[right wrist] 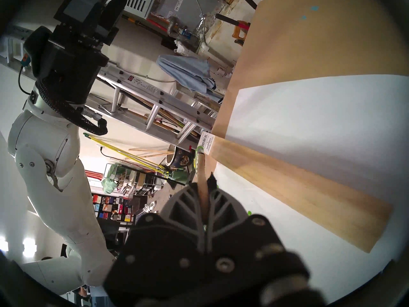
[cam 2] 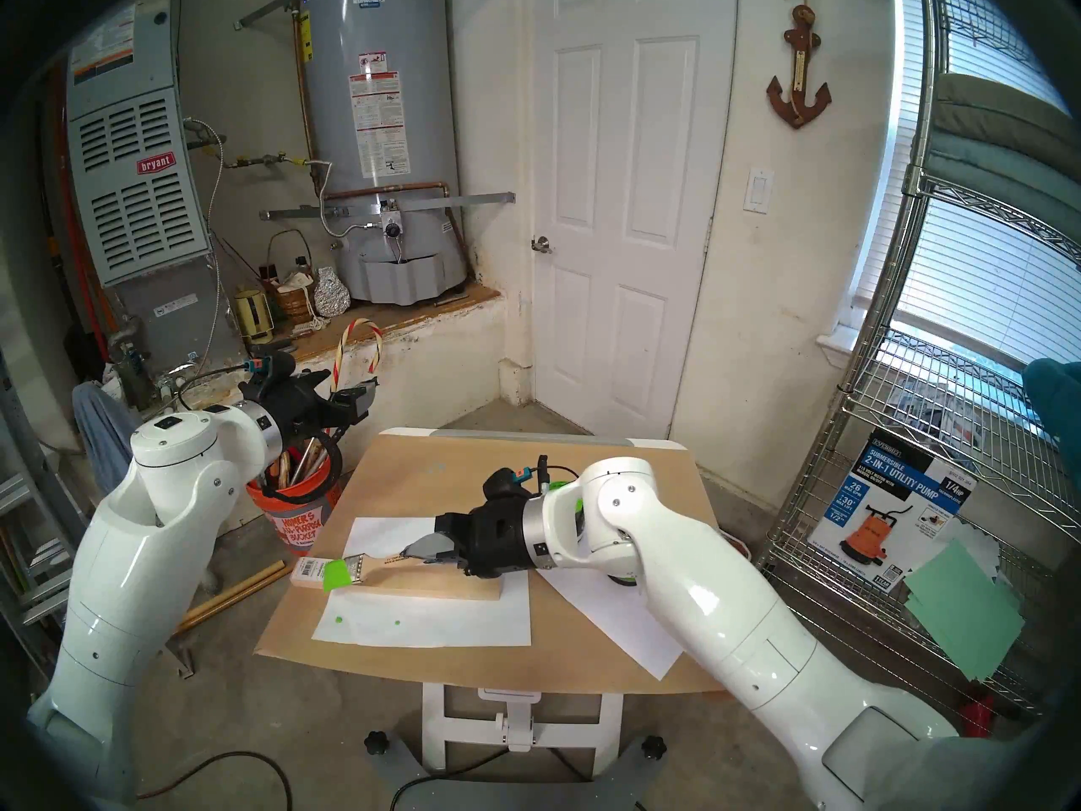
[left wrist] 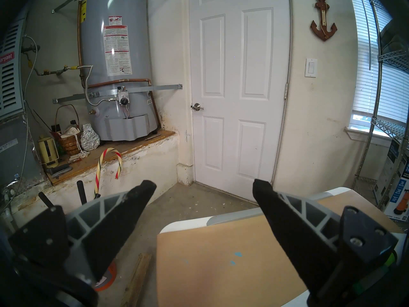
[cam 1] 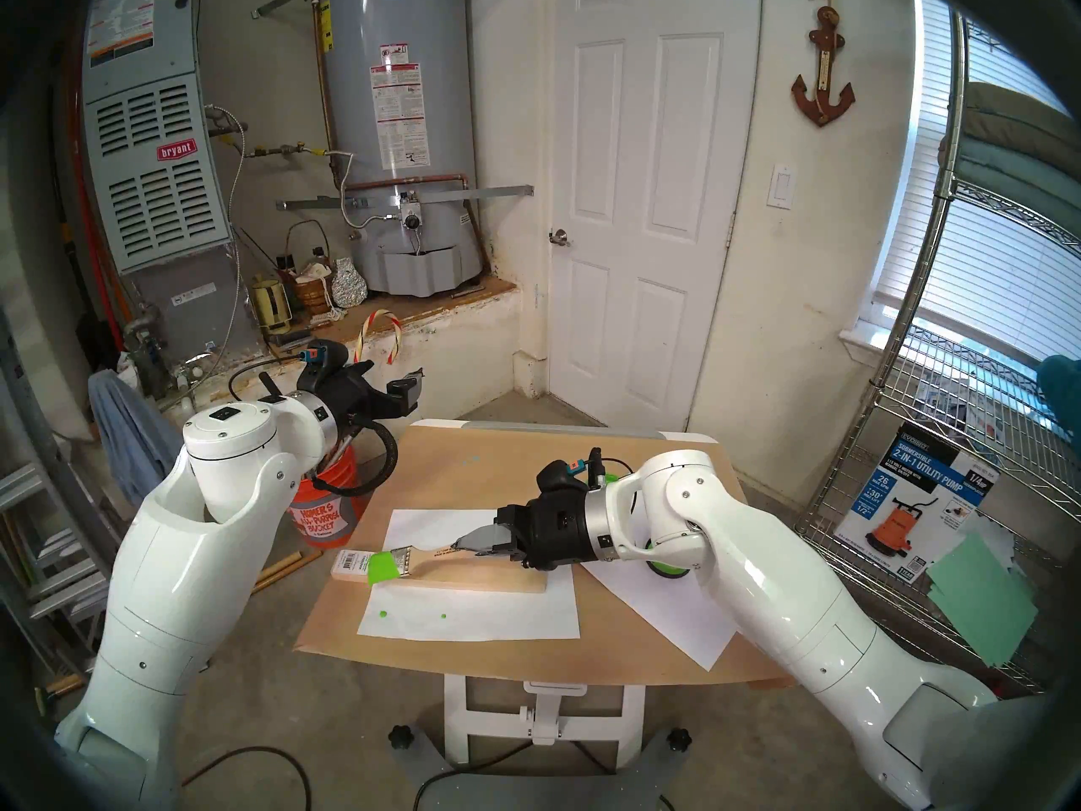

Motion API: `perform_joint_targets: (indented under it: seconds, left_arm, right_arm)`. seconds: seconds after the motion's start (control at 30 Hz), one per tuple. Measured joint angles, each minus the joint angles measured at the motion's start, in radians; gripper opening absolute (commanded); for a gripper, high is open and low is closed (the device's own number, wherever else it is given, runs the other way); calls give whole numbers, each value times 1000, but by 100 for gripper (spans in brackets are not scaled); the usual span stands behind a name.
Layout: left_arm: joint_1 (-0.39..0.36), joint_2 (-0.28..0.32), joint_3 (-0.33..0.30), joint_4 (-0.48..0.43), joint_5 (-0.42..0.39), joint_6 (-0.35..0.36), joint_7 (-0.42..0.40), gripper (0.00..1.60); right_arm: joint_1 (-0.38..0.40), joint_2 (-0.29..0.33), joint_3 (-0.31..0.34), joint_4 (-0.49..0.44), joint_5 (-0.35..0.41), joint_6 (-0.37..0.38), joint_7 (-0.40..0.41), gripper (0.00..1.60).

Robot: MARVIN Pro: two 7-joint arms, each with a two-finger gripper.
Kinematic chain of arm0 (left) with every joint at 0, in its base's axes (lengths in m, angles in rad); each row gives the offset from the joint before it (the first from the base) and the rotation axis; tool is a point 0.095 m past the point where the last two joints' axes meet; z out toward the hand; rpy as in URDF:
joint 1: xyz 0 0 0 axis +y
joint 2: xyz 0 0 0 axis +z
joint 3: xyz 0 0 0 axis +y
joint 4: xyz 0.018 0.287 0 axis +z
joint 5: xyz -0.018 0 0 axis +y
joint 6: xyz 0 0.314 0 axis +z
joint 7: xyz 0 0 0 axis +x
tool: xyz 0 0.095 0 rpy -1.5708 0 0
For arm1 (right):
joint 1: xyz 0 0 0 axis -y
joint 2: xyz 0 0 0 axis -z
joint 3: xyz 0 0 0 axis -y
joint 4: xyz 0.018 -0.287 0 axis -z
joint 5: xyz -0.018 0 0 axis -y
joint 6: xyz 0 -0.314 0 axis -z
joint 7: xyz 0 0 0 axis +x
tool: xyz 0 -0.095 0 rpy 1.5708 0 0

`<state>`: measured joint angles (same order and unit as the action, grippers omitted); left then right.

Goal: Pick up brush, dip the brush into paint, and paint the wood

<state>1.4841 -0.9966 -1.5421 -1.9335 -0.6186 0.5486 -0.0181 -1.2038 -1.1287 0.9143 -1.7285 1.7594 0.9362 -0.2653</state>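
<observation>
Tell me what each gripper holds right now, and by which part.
The right gripper is shut on the brush, gripping the rear of its wooden handle; the green-coated bristles sit at the wood's sticker end. The left gripper is open and holds nothing.

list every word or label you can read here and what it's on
"bryant": red badge on the grey furnace
"HOMER'S ALL-PURPOSE BUCKET": orange plastic bucket
"SUBMERSIBLE 2-IN-1 UTILITY PUMP", "1/4 HP": blue cardboard box
Grey water heater stickers, flat wooden board's barcode sticker, paintbrush handle print: too small.
</observation>
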Motion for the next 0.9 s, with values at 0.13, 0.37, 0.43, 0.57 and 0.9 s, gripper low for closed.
perform_joint_targets:
  seconds: [0.13, 0.37, 0.43, 0.57, 0.9]
  left_arm:
    - [0, 0, 0, 0, 0, 0, 0, 160]
    - [0, 0, 0, 0, 0, 0, 0, 160]
    - [0, 0, 0, 0, 0, 0, 0, 160]
    - [0, 0, 0, 0, 0, 0, 0, 160]
    - [0, 0, 0, 0, 0, 0, 0, 160]
  right_arm:
    - [2, -3, 0, 5, -2, -2, -2, 0]
    - [4, -7, -1, 12, -5, -4, -3, 0]
    - [5, -8, -1, 15, -7, -5, -3, 0]
    - [6, -11, -3, 20, -8, -5, -3, 0]
    - [7, -13, -17, 36, -26, -6, -3, 0]
